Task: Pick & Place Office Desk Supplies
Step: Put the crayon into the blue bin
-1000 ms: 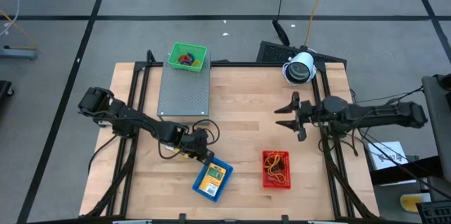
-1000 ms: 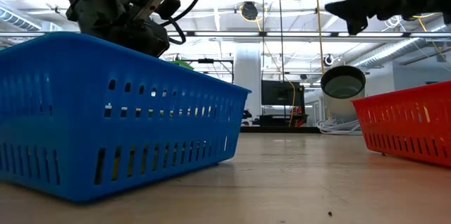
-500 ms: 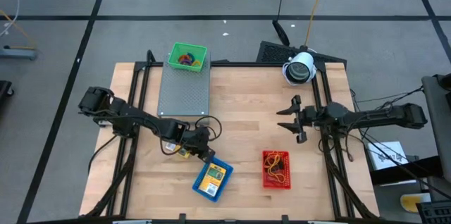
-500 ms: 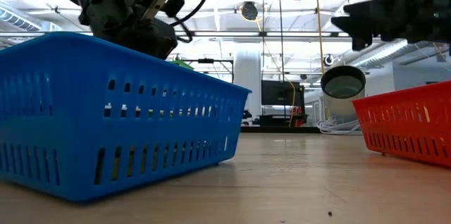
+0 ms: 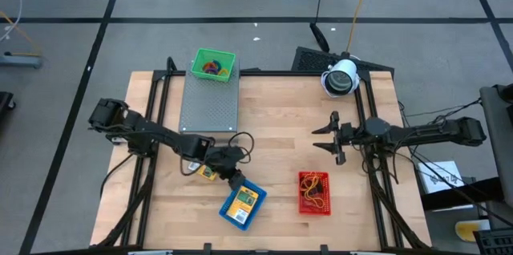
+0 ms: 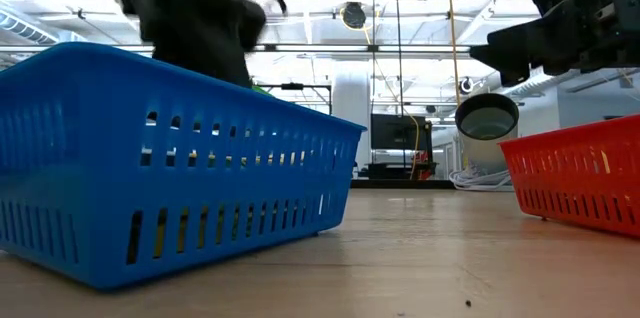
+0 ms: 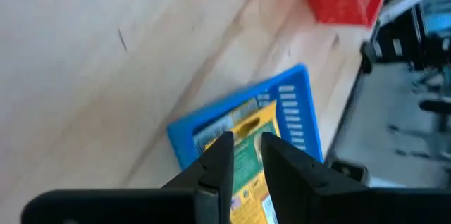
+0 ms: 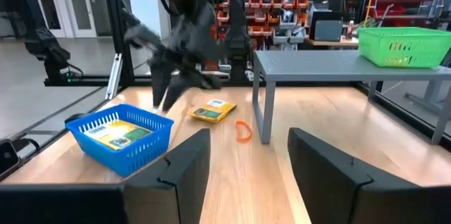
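High view: reaching low from the left edge across the wooden surface (image 5: 280, 111), elbow bent, ending in the left pincer (image 5: 230, 173) just over the far corner of the blue slotted plastic basket (image 6: 200, 188). In the left wrist view, fingers (image 7: 218, 164) parted by only a narrow gap, clasping nothing, poised above the yellow-and-green packet (image 5: 240, 203) lying in that basket. Just beside this pincer, on the surface, a second small yellow packet (image 5: 207, 173); near it, an orange rubber-band loop (image 8: 242, 131). From the right edge, stretched out level above bare wood: the right pincer (image 5: 327, 136), partly open, released, empty. Close by, a red slotted plastic basket (image 6: 570, 178) with rubber-band loops (image 5: 314, 191) inside.
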Controlling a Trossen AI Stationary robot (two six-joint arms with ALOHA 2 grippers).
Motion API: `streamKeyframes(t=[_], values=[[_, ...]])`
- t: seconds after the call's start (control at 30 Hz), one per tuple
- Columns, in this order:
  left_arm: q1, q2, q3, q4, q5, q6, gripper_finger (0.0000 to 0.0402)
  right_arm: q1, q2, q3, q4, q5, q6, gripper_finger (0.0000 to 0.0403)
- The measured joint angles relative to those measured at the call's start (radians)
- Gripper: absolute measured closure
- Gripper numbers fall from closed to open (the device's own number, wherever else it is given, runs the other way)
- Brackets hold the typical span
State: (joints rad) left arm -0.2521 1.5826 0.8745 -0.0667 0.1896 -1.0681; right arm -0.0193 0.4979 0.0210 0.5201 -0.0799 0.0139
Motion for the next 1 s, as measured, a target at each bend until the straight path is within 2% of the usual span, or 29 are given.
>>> streamKeyframes(t=[0.13,0.23,0.33,0.43,0.6,0.73,1.0], values=[[-0.052,-0.085,0.004,-0.084,-0.159,0.008,0.0321,0.0,0.0,-0.001,0.0,0.0,0.0,0.0222],[-0.084,-0.105,0.046,-0.339,-0.285,-0.035,0.0321,0.0,0.001,-0.001,-0.001,0.0,0.0,0.0222],[-0.115,-0.113,0.159,-0.629,-0.402,-0.095,0.0321,0.0,0.004,-0.001,0.005,0.0,0.0,0.0222],[-0.127,-0.09,0.261,-0.827,-0.469,-0.117,0.0321,0.0,0.007,-0.001,0.004,0.0,0.0,0.0222],[-0.095,0.009,0.384,-1.028,-0.476,-0.104,0.0321,0.0,0.008,-0.001,0.0,0.0,0.0,0.0222],[-0.072,0.1,0.428,-1.047,-0.399,-0.052,0.0321,0.0,0.007,-0.001,0.0,0.0,0.0,0.0222],[-0.067,0.202,0.429,-1.1,-0.332,-0.105,0.0307,0.0,0.007,-0.001,0.0,0.0,0.0,0.0222]])
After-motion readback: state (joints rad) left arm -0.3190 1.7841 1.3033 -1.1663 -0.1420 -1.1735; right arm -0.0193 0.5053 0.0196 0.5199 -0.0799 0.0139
